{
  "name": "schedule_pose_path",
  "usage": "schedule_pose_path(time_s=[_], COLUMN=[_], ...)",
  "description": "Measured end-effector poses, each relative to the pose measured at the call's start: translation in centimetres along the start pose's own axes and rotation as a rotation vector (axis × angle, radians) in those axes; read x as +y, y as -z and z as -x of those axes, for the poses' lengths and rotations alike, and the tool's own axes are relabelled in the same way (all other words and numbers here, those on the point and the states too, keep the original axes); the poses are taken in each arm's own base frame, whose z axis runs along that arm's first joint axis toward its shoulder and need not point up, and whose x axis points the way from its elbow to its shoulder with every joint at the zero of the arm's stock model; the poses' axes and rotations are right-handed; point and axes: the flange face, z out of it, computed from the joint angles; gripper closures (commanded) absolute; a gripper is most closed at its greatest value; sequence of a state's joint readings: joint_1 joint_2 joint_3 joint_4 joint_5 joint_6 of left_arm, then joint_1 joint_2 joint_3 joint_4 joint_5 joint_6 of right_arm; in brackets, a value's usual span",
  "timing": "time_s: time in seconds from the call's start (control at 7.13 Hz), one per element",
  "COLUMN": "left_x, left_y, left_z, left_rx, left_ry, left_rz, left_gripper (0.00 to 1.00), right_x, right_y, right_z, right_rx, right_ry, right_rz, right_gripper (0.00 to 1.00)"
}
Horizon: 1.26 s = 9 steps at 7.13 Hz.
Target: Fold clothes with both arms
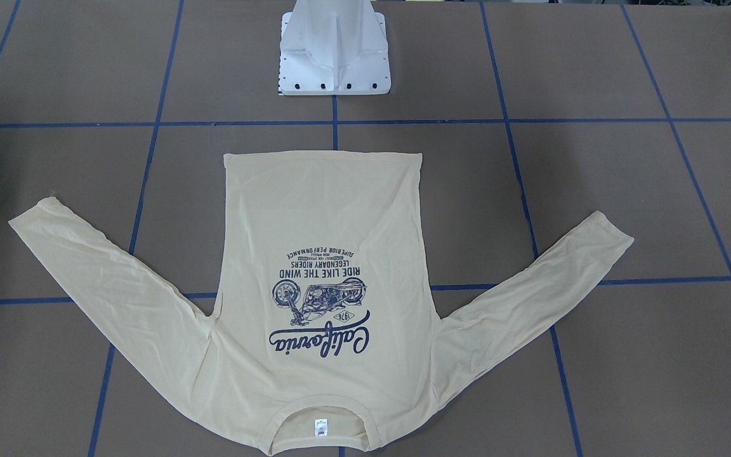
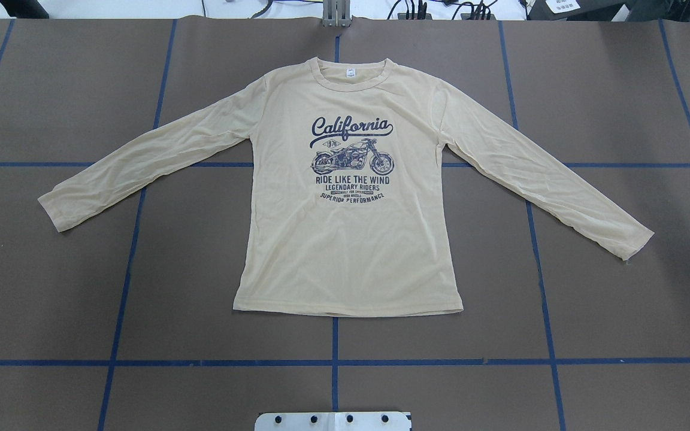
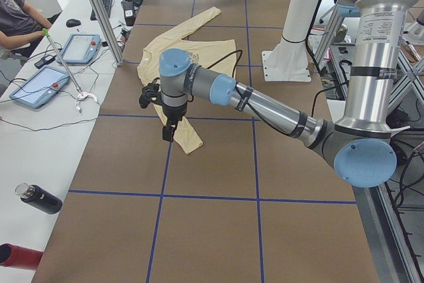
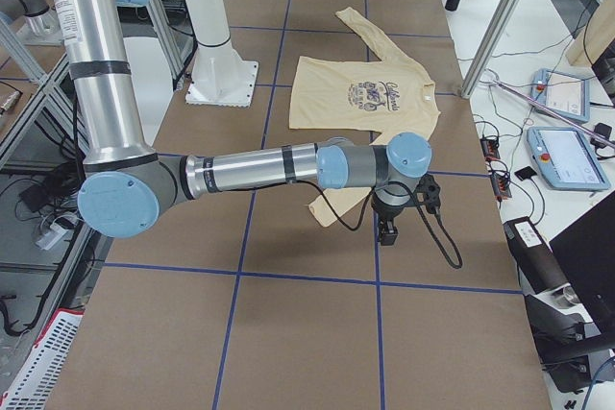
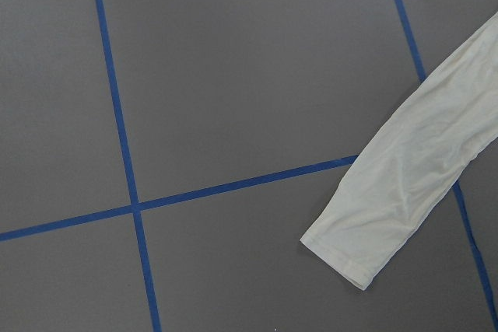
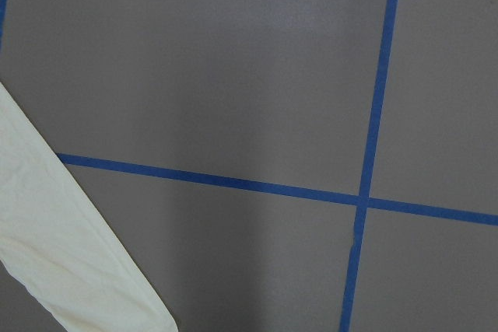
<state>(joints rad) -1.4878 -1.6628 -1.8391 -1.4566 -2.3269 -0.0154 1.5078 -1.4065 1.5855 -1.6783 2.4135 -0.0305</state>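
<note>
Shirt [image 2: 345,239] lies flat, print up, at the middle of the table [image 2: 81,287]. Sleeves are spread and the collar is on the far side from the robot. The front view crops the collar's edge and the top of the white base [image 1: 334,57].

Left end effector [image 3: 169,132] hangs above the table near the left cuff [image 5: 350,254]. Right end effector [image 4: 388,232] hangs near the right cuff [image 6: 117,301].

Both show only in the side views, small and dark, so I cannot tell whether the fingers are apart or together. There, each arm hides part of its sleeve.
</note>
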Motion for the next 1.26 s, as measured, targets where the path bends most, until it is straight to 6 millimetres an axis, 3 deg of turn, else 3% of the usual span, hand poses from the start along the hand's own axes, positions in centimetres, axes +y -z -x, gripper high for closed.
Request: schedule_pose_path(time_s=[0.42, 0.7, 1.12, 1.26], left_x=[-1.1, -0.5, 0.6, 0.8], left_y=[0.9, -0.2, -2.6, -3.0], left_z=[0.6, 1.6, 3.8, 4.0], left_rx=[0.003, 0.001, 0.009, 0.011], left_ry=[-0.083, -0.073, -0.040, -0.037], left_rz=[-0.014, 0.009, 0.055, 0.061], left_gripper=[0.00, 0.00, 0.00, 0.00], right_x=[2.1, 4.1, 4.3, 4.3], right_y=[-0.5, -0.8, -1.5, -2.7], right_z=[-0.5, -0.3, 1.5, 2.7], right_rx=[0.014, 0.018, 0.010, 0.004], right_ry=[-0.002, 0.000, 0.039, 0.068], right_rz=[0.010, 0.010, 0.020, 0.033], right_gripper=[0.00, 0.00, 0.00, 0.00])
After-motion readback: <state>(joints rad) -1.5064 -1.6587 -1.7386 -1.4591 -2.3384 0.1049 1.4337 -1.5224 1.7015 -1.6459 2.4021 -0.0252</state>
